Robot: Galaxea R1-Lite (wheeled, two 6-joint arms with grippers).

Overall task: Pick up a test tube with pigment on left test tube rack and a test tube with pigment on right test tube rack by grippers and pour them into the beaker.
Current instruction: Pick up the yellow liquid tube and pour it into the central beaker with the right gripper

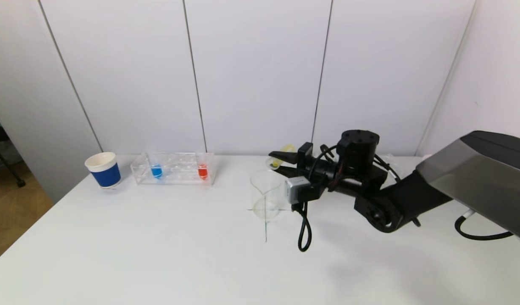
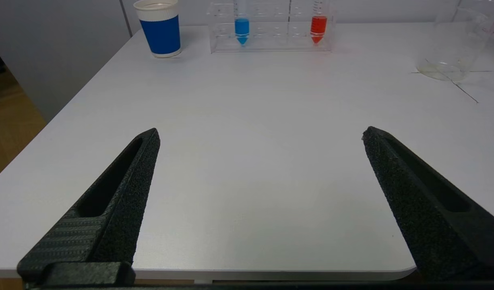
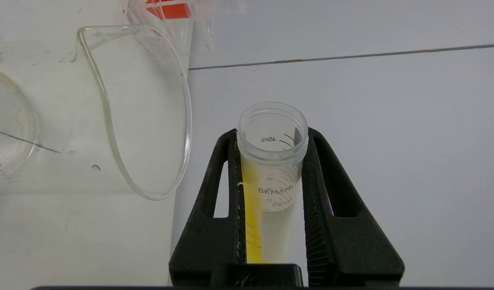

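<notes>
Cup (image 1: 103,170) left of rack (image 1: 175,169) at table's (image 1: 158,254) back, beaker (image 1: 266,195) right of rack, nearer front.

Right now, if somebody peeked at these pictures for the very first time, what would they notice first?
Probably the big black right gripper, tipped on its side by the glass beaker in the middle of the table, squeezing a tube with yellow liquid whose open mouth sits close to the beaker's rim. Next, the bright blue tube and red tube standing in the clear rack at the back left, beside a blue and white cup.
</notes>
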